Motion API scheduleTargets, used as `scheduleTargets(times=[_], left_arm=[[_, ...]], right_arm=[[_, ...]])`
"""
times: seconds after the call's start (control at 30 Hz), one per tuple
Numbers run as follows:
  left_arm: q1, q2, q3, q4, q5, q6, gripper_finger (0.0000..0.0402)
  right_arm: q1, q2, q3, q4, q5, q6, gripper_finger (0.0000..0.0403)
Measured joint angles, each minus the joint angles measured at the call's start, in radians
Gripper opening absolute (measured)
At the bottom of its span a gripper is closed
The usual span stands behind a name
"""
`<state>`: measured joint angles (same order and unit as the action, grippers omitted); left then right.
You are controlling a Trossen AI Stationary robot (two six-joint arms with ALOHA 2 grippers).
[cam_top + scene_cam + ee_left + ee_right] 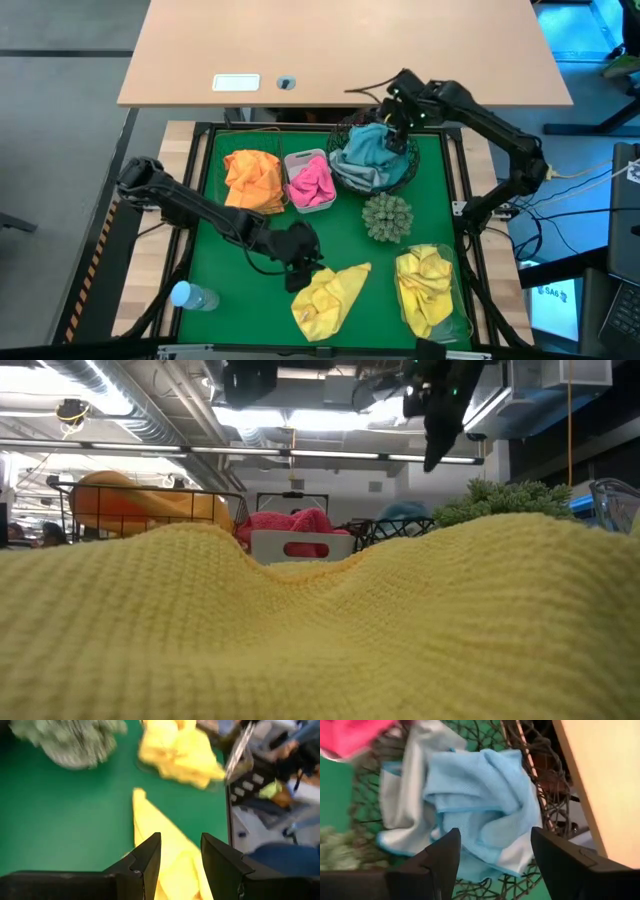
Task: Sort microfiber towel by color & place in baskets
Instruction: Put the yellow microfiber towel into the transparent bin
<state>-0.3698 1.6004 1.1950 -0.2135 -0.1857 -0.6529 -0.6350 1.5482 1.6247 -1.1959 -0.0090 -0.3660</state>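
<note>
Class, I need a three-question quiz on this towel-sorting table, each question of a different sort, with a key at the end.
1. True or false: the pink towel lies in the white tub.
2. Which gripper is above the round black basket holding the blue towel? A) left gripper B) right gripper
3. Fill in: the loose yellow towel on the green mat, at the left gripper, belongs in the clear tray with the other ____ towel.

Key: 1 true. 2 B: the right gripper hangs open over that basket, while the left gripper is open near the mat's front edge. 3 yellow.
</note>
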Motion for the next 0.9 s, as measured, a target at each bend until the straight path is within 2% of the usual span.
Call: scheduleTargets(times=[0.2, 0.43, 0.9], left_arm=[[-0.021, 0.084, 0.0, 0.001, 0.045, -0.001, 0.0133], [-0.044, 0.171, 0.0, 0.012, 0.046, -0.001, 0.0133], [-0.088, 0.28, 0.0, 0.109, 0.047, -0.001, 0.0133]], right_arm=[[0.02, -0.017, 0.11, -0.076, -0.122, 0.04, 0.0238], [0.113, -0.031, 0.136, -0.144, -0.242, 0.057, 0.0238], [0.447, -0.031, 0.128, -0.181, -0.256, 0.199, 0.0238]])
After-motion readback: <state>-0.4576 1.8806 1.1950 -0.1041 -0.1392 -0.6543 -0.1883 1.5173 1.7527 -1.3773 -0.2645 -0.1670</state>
